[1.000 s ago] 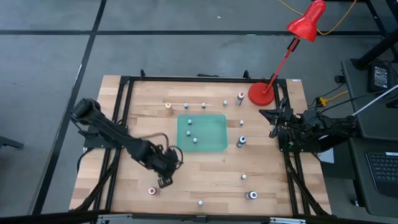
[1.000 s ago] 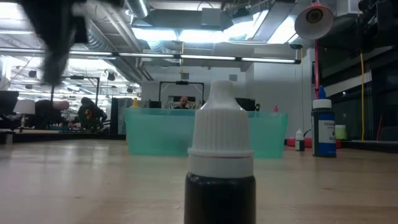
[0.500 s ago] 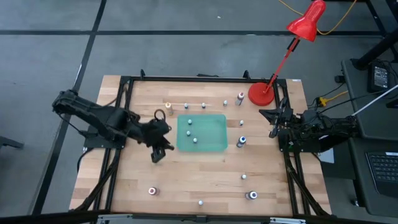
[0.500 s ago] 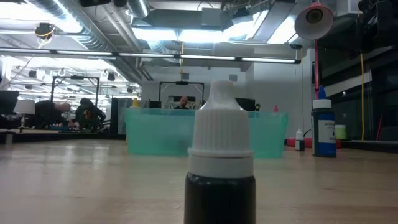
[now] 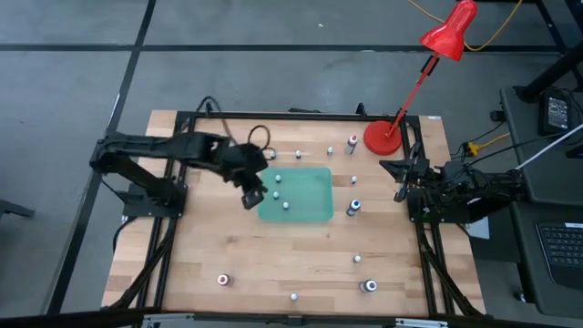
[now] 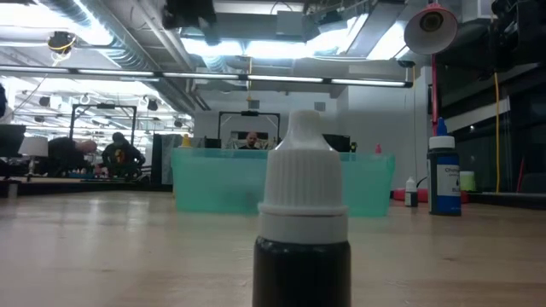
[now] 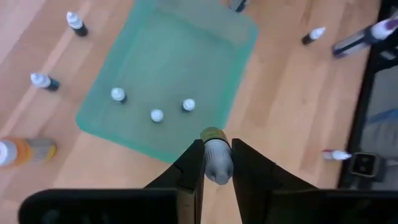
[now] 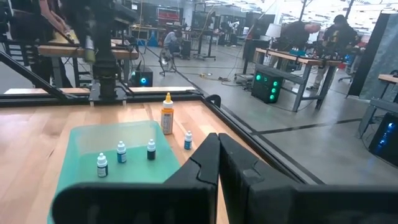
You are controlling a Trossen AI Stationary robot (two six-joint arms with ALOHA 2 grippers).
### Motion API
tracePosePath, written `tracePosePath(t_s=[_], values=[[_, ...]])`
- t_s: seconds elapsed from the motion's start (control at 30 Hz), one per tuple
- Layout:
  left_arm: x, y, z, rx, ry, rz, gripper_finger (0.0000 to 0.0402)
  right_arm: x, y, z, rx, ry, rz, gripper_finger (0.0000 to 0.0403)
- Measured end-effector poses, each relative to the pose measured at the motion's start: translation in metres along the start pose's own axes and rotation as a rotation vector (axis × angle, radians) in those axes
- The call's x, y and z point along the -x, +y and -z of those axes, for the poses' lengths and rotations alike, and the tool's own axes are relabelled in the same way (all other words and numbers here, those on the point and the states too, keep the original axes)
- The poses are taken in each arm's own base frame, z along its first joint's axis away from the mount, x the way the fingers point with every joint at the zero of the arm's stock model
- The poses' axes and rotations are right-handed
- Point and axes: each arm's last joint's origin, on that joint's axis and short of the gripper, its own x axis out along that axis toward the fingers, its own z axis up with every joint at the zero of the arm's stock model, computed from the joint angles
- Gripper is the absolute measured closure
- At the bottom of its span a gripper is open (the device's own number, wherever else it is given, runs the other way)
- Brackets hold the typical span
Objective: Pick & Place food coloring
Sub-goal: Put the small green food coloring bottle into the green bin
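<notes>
My left hand is pinching one small bottle between its fingers, right above the near rim of the green tray; from overhead that puts it at the tray's 9 o'clock edge. The bottle lies along my line of sight down the wrist, cap toward the camera, so I judge its long axis is close to vertical, cap up, though I can't rule out some tilt.

These bottles look light, rigid plastic with smooth round bodies and ribbed caps. I'd expect them to roll or twist in a pinch, and to topple easily when set down. The ribbed cap or just below it seems the surest place to hold.

Three bottles already stand in the tray, caps up. The rest stand scattered on the desk: several along 12 o'clock, including an orange one, a few at 3 o'clock of the tray, more near the 6 o'clock edge.

My right hand waits pressed together at the desk's 3 o'clock edge, holding nothing.
</notes>
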Motion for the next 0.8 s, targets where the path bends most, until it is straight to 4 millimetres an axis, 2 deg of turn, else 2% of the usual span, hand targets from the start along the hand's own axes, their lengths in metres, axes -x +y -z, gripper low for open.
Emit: tracePosePath(t_s=[0.2,0.47,0.8], values=[[-0.032,0.013,-0.006,-0.045,0.083,-0.051,0.0343,0.000,0.000,0.000,-0.002,-0.004,-0.001,0.0391],[-0.087,0.024,0.012,-0.046,0.083,-0.002,0.0341,0.000,0.000,0.000,-0.002,-0.003,-0.003,0.0391],[-0.123,0.030,0.028,-0.018,0.113,0.012,0.0339,0.000,0.000,0.000,-0.001,-0.002,-0.003,0.0391]])
